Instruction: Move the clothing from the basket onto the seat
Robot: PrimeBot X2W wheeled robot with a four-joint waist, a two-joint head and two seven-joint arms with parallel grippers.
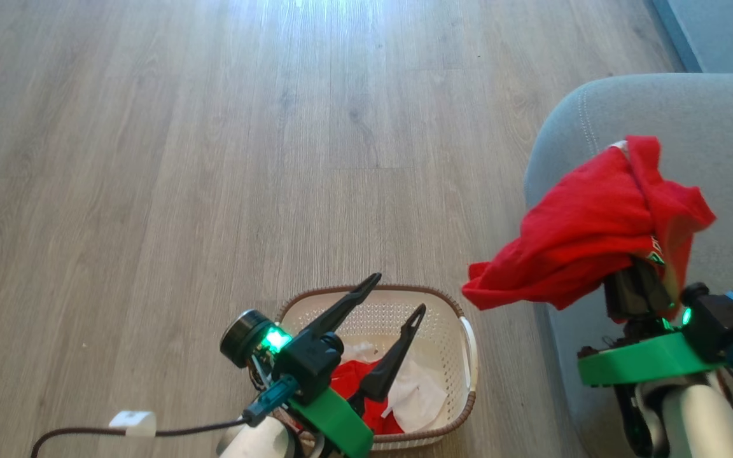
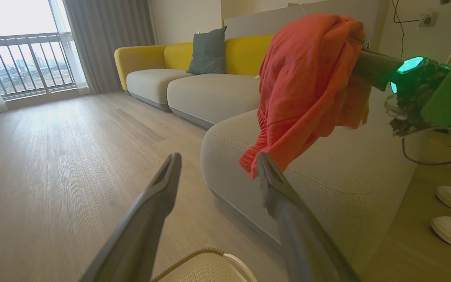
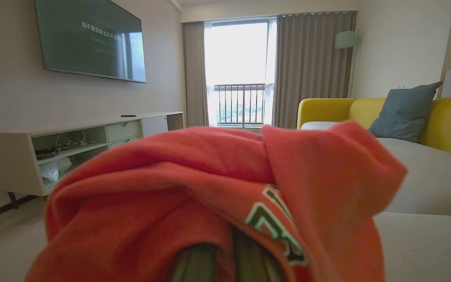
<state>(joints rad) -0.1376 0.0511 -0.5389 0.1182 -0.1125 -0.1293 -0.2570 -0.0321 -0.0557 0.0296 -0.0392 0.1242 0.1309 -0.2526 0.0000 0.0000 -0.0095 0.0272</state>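
bright red soft fabric garment (image 1: 589, 235) is held draped in clamped right gripper (image 1: 637, 280) over corner of large grey upholstered seat (image 1: 691, 114) | should be carried inward and lowered before release | left gripper (image 1: 398, 292) is spread wide above cream perforated plastic basket (image 1: 404, 288), red-and-white garment (image 1: 414, 394) left inside

television (image 3: 92, 39): one line of pale characters, too blurred to read | red garment (image 3: 194, 176): green-and-white print, folded, illegible

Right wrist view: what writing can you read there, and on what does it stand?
TV: one line of pale characters near its top, too small and blurred to read.
Red garment: a green-and-white print, cut off by folds, unreadable.
No other text can be made out.
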